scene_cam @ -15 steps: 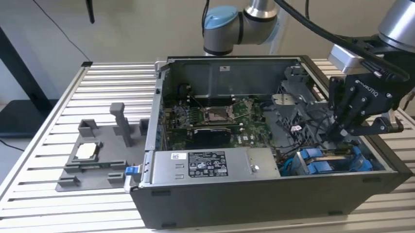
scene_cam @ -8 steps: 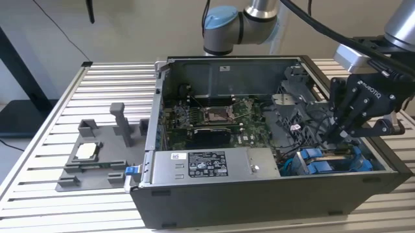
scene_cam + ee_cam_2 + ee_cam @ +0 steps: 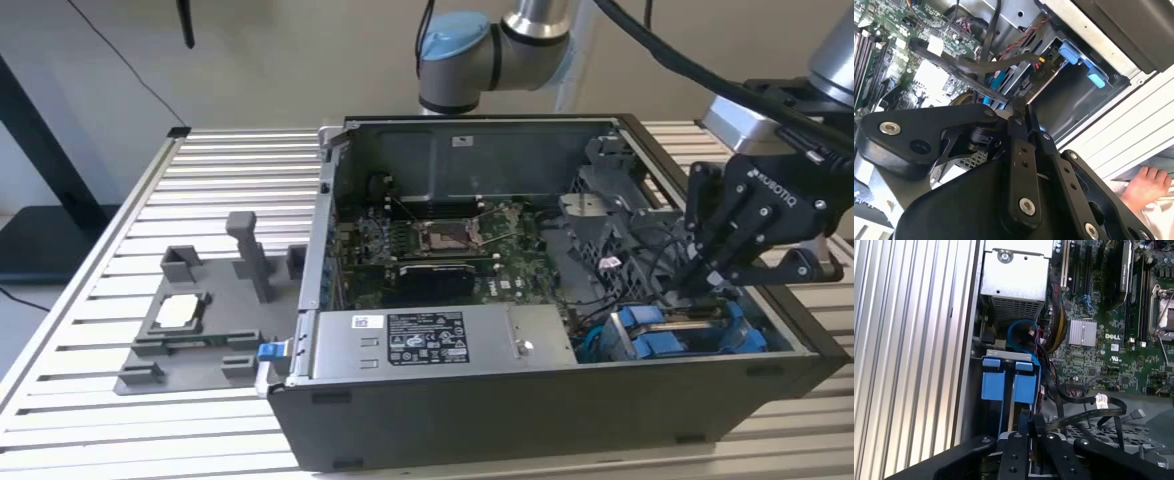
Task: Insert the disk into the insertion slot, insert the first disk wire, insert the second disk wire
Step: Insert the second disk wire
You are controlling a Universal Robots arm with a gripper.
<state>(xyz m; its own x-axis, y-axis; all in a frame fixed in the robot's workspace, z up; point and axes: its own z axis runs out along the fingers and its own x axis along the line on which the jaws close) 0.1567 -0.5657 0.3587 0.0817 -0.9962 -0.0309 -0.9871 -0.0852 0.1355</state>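
I see the gripper lowered into the open computer case on the table, at the exterior view's right. In both wrist views its fingers are pressed narrow together, and the end of a black wire seems pinched at their tips. The insertion slot, with its blue tabs, lies just beyond the fingertips, very near. Whether the tips touch it, I cannot tell.
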